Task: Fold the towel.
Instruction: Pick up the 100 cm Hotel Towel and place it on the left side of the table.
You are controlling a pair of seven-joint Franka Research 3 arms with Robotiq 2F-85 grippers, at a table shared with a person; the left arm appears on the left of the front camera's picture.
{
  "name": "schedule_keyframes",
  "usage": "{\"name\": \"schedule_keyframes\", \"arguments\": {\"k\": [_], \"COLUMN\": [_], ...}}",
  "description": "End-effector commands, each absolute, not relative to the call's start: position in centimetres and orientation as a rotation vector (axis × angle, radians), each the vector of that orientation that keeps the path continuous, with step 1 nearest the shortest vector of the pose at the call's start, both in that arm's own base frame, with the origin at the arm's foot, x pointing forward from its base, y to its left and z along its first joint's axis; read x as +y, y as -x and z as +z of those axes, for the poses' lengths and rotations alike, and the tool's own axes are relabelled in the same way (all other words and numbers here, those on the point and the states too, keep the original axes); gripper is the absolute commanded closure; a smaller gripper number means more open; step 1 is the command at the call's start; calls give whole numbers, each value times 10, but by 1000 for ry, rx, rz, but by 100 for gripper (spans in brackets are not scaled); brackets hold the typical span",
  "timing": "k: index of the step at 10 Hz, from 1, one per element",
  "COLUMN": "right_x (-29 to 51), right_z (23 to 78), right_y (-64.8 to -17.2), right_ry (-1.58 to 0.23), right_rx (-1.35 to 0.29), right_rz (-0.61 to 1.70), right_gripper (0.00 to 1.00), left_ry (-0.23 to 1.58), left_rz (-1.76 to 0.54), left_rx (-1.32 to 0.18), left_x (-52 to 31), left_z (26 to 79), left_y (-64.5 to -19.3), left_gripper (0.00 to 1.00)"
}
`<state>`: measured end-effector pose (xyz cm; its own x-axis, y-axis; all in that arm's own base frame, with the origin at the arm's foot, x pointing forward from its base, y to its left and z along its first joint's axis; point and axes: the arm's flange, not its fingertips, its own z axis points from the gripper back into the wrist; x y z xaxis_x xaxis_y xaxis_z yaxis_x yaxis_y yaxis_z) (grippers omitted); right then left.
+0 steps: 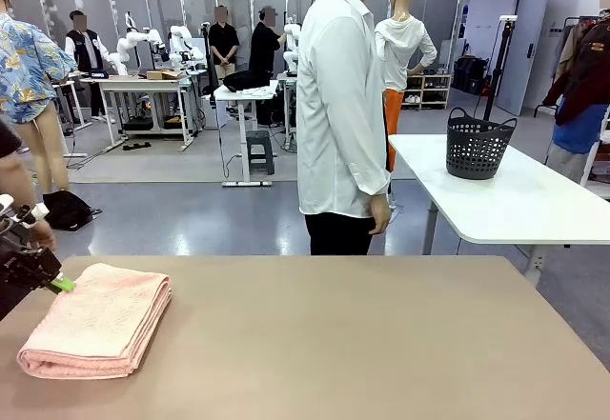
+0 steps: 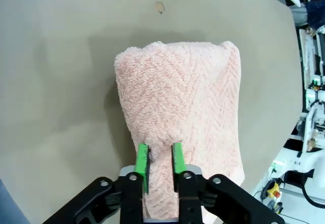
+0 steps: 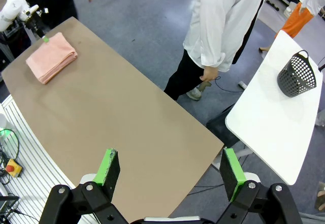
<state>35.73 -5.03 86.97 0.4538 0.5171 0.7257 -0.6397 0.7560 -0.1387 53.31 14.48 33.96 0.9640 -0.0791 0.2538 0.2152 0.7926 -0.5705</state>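
The salmon-pink towel [image 1: 100,320] lies folded in several layers on the tan table [image 1: 362,344] at its near left end. My left gripper [image 1: 59,284] sits at the towel's far left corner. In the left wrist view its green pads [image 2: 142,165] stand close together with a ridge of the towel [image 2: 183,97] pinched between them. My right gripper [image 3: 170,170] hangs open high above the table's right end, nothing between its fingers. From there the towel [image 3: 51,56] and the left gripper [image 3: 44,37] look small and far off.
A person in a white shirt [image 1: 341,106] stands at the table's far edge, hands down. A dark perforated basket [image 1: 474,144] stands on a white table [image 1: 534,206] behind to the right. A small chip [image 2: 160,6] marks the tabletop beyond the towel.
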Motion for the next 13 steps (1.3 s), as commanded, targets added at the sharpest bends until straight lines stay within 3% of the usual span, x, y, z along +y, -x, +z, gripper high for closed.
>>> {"name": "schedule_keyframes", "arguments": {"k": [1,3,4,6,13], "right_x": [-49,-49,-49,-49,-49], "right_z": [870,870,870,870,870], "right_y": [-356,-356,-356,-356,-356], "right_ry": [-177,-177,-177,-177,-177], "right_rx": [-834,-834,-834,-834,-834], "right_rz": [715,715,715,715,715], "right_gripper": [0,0,0,0,0], "left_ry": [618,598,594,595,624], "left_rz": [-135,-115,-107,-90,-118], "left_rx": [-205,-213,-211,-214,-221], "left_x": [148,147,148,142,149], "left_z": [342,344,344,341,340], "left_y": [-533,-526,-523,-521,-527], "left_gripper": [0,0,14,0,0]}}
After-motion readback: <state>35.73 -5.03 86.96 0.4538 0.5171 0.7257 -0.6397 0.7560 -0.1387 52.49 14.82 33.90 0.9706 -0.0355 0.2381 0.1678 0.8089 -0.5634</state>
